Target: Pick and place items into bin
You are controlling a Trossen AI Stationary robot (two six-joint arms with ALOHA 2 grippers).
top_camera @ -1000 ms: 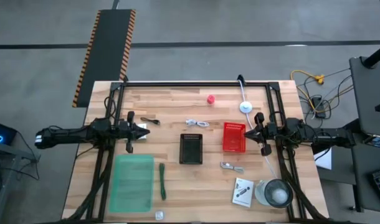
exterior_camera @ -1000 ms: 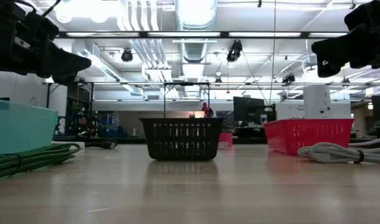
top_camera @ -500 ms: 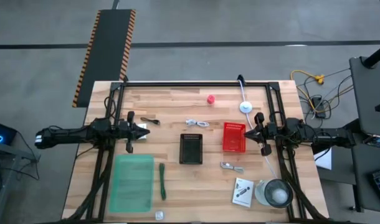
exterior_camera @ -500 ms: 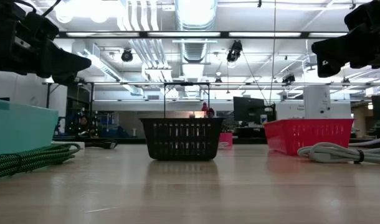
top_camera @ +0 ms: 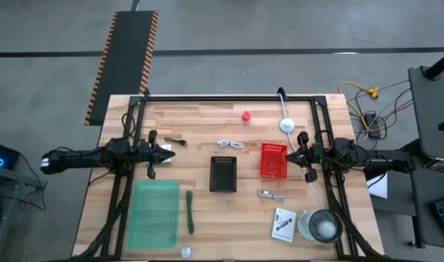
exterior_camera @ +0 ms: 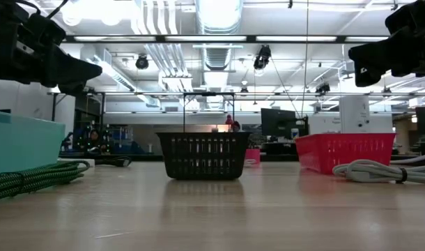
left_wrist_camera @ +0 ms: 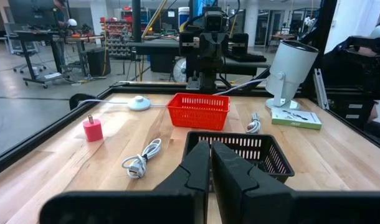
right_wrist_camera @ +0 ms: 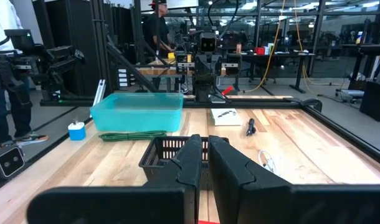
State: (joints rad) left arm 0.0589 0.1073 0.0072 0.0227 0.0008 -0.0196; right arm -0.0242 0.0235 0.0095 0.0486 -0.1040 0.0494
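My left gripper (top_camera: pixel 169 151) hovers shut and empty over the table's left side; its shut fingers show in the left wrist view (left_wrist_camera: pixel 210 163). My right gripper (top_camera: pixel 291 156) hovers shut and empty at the right, beside the red bin (top_camera: pixel 274 160). The black bin (top_camera: pixel 223 173) stands mid-table. Lying flat on the table are the thin black cable (top_camera: pixel 175 140), coiled white cable (top_camera: pixel 230 144), pink-red plug adapter, second coiled white cable, white printed box (top_camera: pixel 283 224) and bundled green cable (top_camera: pixel 189 212).
A teal tray (top_camera: pixel 153 213) sits at the near left. The white lamp stands at the near right. The white disc on its cord (top_camera: pixel 287 125) lies at the far right. A small pale object (top_camera: pixel 185 251) is at the near edge. A black frame rims the table.
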